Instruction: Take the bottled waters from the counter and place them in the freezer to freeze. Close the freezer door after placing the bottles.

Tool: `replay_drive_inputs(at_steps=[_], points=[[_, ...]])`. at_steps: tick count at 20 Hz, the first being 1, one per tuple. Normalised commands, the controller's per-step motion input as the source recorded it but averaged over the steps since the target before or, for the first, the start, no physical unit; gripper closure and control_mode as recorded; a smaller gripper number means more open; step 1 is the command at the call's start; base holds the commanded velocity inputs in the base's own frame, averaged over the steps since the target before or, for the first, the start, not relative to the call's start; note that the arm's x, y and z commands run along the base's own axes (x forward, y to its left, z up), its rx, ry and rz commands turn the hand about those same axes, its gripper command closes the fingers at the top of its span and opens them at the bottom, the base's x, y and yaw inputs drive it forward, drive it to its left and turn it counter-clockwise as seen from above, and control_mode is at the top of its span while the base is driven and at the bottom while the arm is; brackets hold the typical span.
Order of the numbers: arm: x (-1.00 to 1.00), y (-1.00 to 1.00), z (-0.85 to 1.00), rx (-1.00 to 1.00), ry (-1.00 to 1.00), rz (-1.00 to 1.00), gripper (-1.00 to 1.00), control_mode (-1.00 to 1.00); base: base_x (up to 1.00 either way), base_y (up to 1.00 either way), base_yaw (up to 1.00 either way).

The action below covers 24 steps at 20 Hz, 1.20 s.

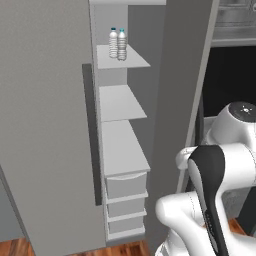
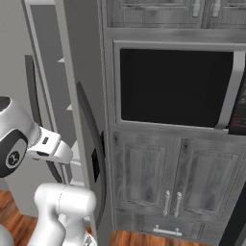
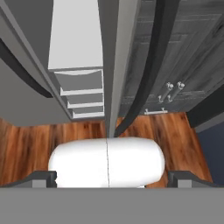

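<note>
1. As you scan the left base view from its left edge, you first meet the closed door beside the freezer, a flat matte light-grey panel with a long dark vertical bar handle (image 1: 90,135) along its right edge.
2. Right of it, the freezer (image 1: 122,150) shows smooth white-grey shelves stacked above three shallow drawers (image 1: 126,205).
3. At the upper centre of that view, the two bottled waters (image 1: 118,44) stand upright on the top visible shelf, touching side by side: clear, ribbed, light-blue caps.
4. At the lower right you see the glossy white arm (image 1: 220,190) with its dark joint band.
5. The right base view gives you what that one lacks: the matching grey panel with a dark control pad (image 2: 95,164), then the black-windowed microwave (image 2: 175,86) and grainy dark-grey wooden cabinet doors (image 2: 168,178) with metal pulls.
6. The hand view looks down the drawers to a reddish plank floor (image 3: 26,144); the gripper (image 3: 112,177) is released, its dark tips spread wide at the bottom corners, holding nothing.
</note>
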Motion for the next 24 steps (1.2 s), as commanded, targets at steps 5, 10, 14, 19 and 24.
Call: replay_drive_inputs(at_steps=[5,10,14,19,24], points=[[0.0,0.0,0.0,0.01,0.0,0.02,-1.0,-1.0,0.0,0.0,0.0],[-0.08,-0.11,0.12,0.02,-0.1,0.01,-1.0,-1.0,0.0,0.0,0.0],[0.0,-0.24,0.23,0.07,-0.07,0.01,-1.0,-1.0,0.0,0.0,0.0],[0.0,-0.32,0.3,0.11,-0.01,0.01,-1.0,-1.0,0.0,0.0,0.0],[0.03,-0.31,0.21,0.13,0.02,0.02,-1.0,-1.0,0.0,0.0,0.0]])
